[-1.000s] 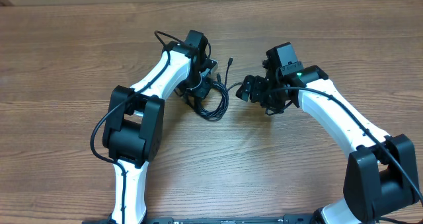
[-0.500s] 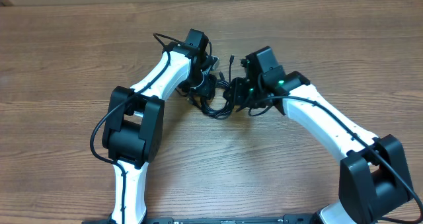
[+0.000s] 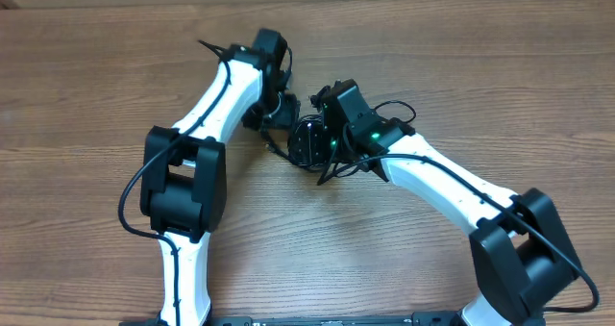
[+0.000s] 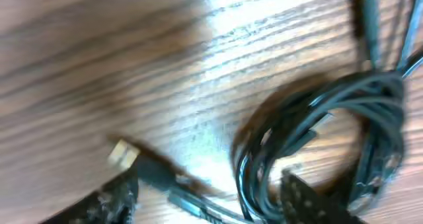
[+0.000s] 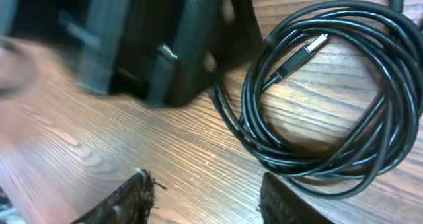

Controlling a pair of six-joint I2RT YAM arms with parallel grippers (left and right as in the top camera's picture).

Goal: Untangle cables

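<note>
The cables (image 3: 302, 145) lie bunched as thin black cords on the wood between the two wrists. In the left wrist view the bundle (image 4: 310, 118) loops at right, and one cord with a silver plug tip (image 4: 122, 152) runs between my fingers. My left gripper (image 4: 208, 204) (image 3: 277, 114) is open, its fingers either side of those strands without pinching them. The right wrist view shows a neat coil (image 5: 330, 145) with a plug (image 5: 304, 52) inside it. My right gripper (image 5: 211, 201) (image 3: 332, 126) stands open over bare wood just beside the coil.
The dark body of the left gripper (image 5: 152, 45) fills the upper left of the right wrist view, close to the coil. Both white arms (image 3: 221, 95) (image 3: 432, 172) converge over the bundle. Wooden table (image 3: 96, 76) stretches all around.
The right arm has swung left until its wrist sits over the cables. The left arm has shifted up and left, and its jaws have opened. The bundle has moved slightly.
</note>
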